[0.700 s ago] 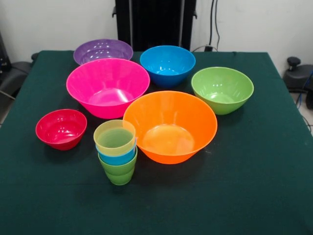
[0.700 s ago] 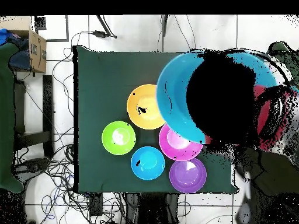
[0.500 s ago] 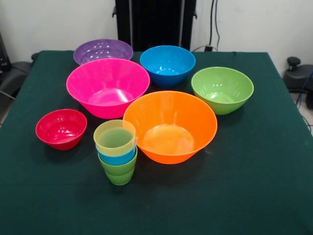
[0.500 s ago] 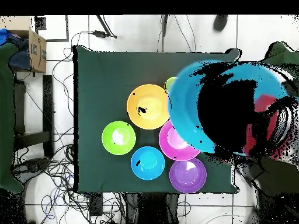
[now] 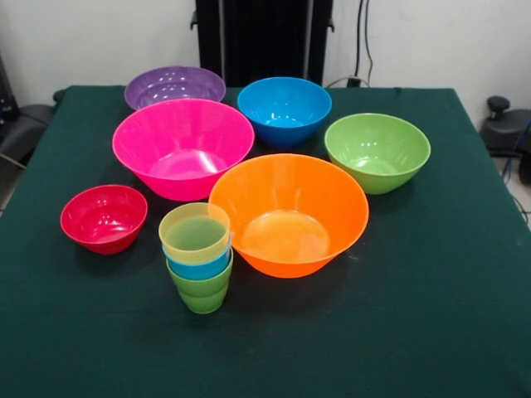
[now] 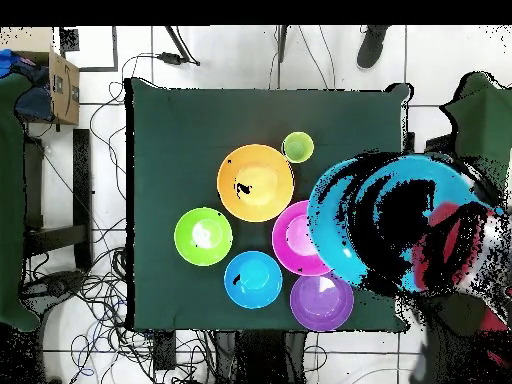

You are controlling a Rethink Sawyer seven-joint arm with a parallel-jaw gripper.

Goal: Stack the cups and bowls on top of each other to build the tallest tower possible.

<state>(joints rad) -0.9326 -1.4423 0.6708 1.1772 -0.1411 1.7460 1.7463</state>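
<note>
The worktop carries six empty bowls. The orange bowl sits mid-front, the pink bowl behind-left, the green bowl at right, the blue bowl and purple bowl at the far side, and the red bowl at left. In the overhead view a teal bowl is over the side and has drifted off, uncovering the tower, in which the yellow cup nests in the blue one and the blue in the green. The pincer is visible only in the overhead view.

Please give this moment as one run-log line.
tower: three cups nested | six bowls unstacked | teal bowl: overhead only | gripper: overhead only
</note>
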